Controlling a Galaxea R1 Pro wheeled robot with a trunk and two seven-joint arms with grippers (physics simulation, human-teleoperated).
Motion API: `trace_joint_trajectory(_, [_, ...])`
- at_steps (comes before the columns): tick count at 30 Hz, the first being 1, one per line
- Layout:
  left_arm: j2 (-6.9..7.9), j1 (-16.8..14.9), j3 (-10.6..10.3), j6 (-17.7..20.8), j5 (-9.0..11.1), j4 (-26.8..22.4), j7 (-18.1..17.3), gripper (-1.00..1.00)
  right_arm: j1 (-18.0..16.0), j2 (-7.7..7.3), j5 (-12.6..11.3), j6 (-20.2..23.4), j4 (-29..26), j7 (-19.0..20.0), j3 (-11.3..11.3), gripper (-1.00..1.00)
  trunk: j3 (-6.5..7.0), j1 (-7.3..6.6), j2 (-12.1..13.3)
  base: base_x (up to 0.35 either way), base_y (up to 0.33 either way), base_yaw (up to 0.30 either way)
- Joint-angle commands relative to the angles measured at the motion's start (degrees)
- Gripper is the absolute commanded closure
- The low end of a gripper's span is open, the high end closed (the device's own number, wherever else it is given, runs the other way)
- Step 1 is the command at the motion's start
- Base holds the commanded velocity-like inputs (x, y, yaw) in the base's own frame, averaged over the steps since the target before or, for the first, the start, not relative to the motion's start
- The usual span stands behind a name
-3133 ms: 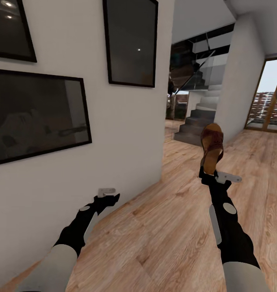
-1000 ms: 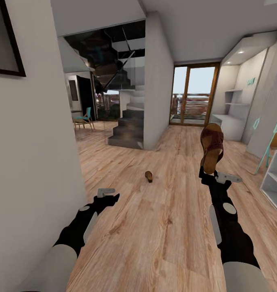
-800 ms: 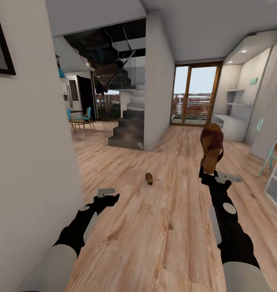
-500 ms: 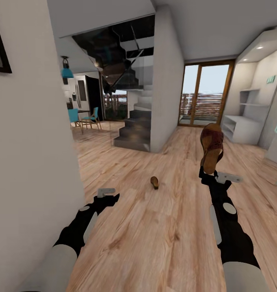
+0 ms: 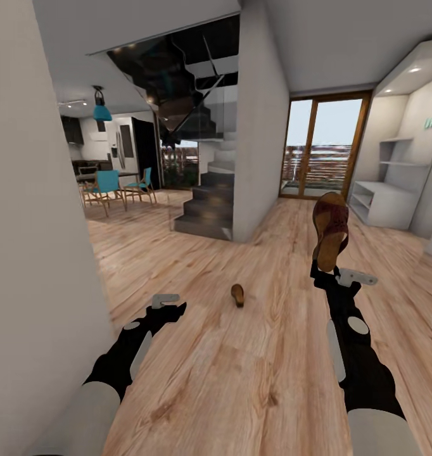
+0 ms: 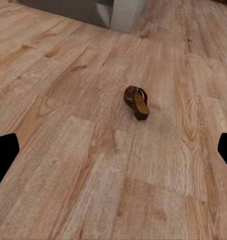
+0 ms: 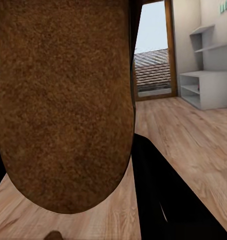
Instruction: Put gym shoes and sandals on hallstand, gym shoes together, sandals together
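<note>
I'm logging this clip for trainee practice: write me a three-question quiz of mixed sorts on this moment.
1. True or false: the right tool holds a sandal upright.
2. The second sandal lies on: A) the corridor floor B) the hallstand C) the stairs.
3. Fill in: the left tool is ____.

Key: 1 true; 2 A; 3 empty, its fingers apart in the left wrist view.

Illumination was bright and even. Daylight entered through the glazed door (image 5: 317,147) at 1 o'clock; a recessed ceiling spot (image 5: 418,68) glowed at 2 o'clock. Shadows on the corridor floor (image 5: 254,373) were faint. The near wall (image 5: 26,240) at 9 o'clock appeared smeared. Wrist views rendered soft, with the sandal (image 7: 63,100) sole coarse-grained.
</note>
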Motion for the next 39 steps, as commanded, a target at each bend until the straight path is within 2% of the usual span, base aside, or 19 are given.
trace_joint_trajectory(1, [-0.06,-0.01,0.29,0.44,0.13,-0.1,-0.37,-1.0,-0.03,0.03,0.07,0.06,-0.04,-0.09,-0.06,1.0,-0.06,0.02,-0.03,0.334,-0.188,0.0])
trace_joint_trajectory(30, [-0.06,-0.01,0.25,0.44,0.13,-0.1,-0.37,-1.0,-0.04,0.03,0.07,0.06,-0.1,-0.09,-0.06,1.0,-0.08,0.02,-0.03,0.303,-0.197,0.002])
trace_joint_trajectory(39, [-0.06,0.0,0.25,0.44,0.13,-0.03,-0.37,-1.0,-0.03,0.03,0.07,0.06,-0.06,-0.09,-0.04,1.0,-0.48,0.02,-0.03,0.298,-0.211,0.139])
